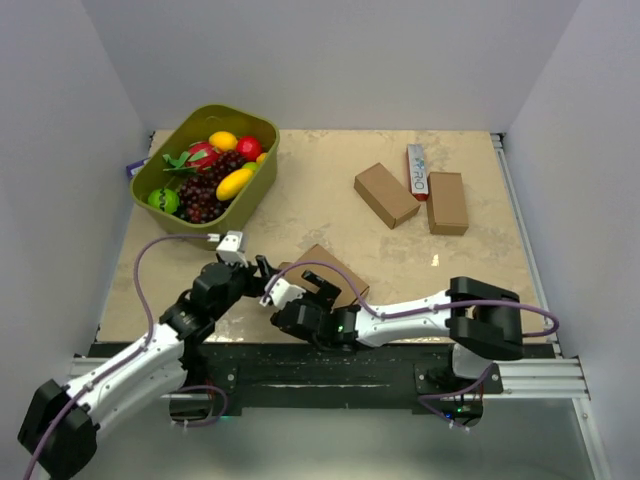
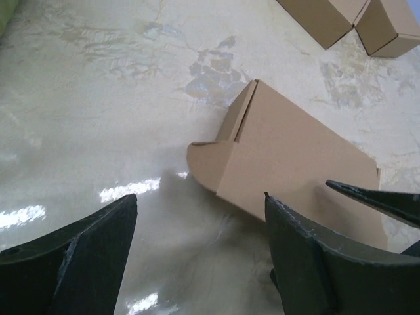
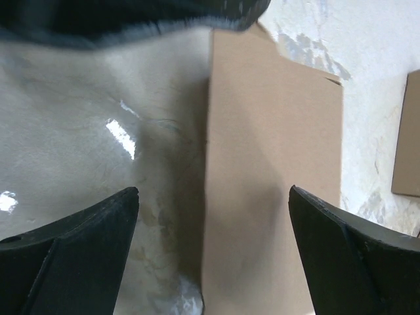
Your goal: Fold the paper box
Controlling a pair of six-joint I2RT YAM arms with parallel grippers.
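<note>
With your left claw and right claw apart, empty, pinch the likely light, stiff, shallow brown cardboard box by its raised side flap.

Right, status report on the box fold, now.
Left end effector open, empty. Right end effector open, over the paper box, not gripping. Box lying on table, one side flap sticking out. Nothing in the way; other boxes well clear.

Lab test cell, white enclosure walls, marbled tabletop, aluminium mounting rail
</note>
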